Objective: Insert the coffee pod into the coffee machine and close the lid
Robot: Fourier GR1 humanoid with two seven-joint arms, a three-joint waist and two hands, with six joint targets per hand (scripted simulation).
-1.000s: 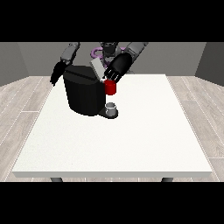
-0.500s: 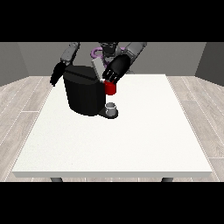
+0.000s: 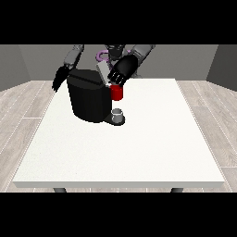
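Front view: black coffee machine [image 3: 90, 99] near the far left of the white table [image 3: 139, 148], its grey lid [image 3: 102, 74] tilted up, not yet closed. Hand at the view's right [image 3: 122, 71] just above a red thing at the machine [image 3: 117, 92], fingers bent downward; whether clamped on anything, cannot tell. Hand at the view's left [image 3: 59, 79] beside the machine, fingers hanging straight, holding nothing. Small grey thing [image 3: 118, 114] at the machine's base, possibly a cup. Coffee pod not plainly visible, so insertion unconfirmed; lid closing still left.
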